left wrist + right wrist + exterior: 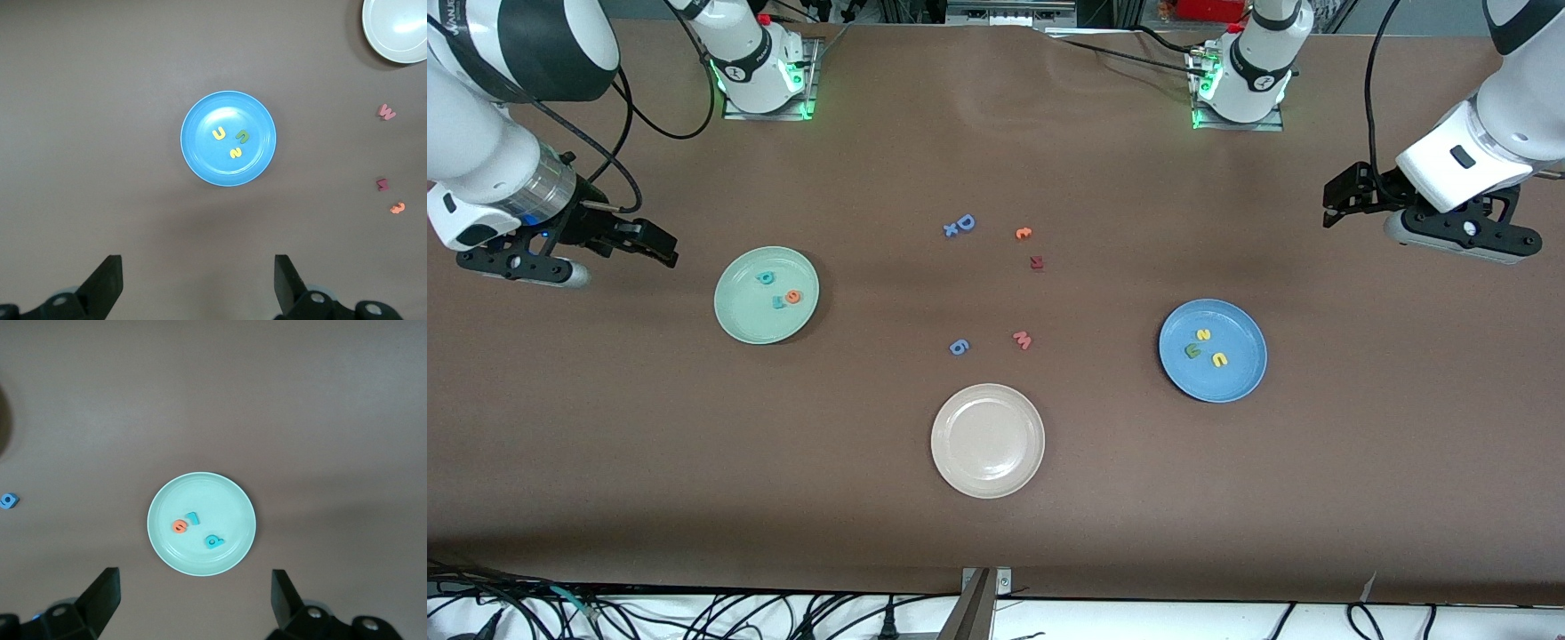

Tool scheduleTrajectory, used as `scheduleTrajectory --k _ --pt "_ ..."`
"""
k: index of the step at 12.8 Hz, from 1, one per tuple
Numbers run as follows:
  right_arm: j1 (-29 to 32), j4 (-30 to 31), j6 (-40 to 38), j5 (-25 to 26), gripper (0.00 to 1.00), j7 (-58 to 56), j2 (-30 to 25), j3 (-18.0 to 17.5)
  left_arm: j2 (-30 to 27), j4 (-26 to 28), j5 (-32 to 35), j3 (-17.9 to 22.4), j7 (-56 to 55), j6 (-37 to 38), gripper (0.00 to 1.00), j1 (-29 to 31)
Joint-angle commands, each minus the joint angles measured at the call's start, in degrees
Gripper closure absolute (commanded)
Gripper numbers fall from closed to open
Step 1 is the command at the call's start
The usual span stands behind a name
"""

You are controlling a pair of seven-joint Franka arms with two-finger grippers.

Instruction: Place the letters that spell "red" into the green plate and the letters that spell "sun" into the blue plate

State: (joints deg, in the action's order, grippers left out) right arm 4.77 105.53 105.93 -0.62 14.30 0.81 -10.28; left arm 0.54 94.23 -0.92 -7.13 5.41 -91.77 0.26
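The green plate lies toward the right arm's end and holds a teal "d", an orange "e" and a thin teal "r". The blue plate lies toward the left arm's end and holds a yellow "s", a green arch and a yellow arch. My right gripper hangs open and empty over bare table beside the green plate. My left gripper hangs open and empty over bare table beside the blue plate.
A cream-white plate sits nearest the front camera. Loose letters lie mid-table: a blue "D", an orange one, a dark red one, a pink "w", a blue one.
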Motion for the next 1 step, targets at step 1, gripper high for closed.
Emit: scheduleTrajectory --k 1 --pt "1.1 -0.5 -1.1 0.4 0.0 -0.4 -0.4 -1.1 -1.2 0.7 -0.8 -0.7 0.0 0.6 0.0 0.8"
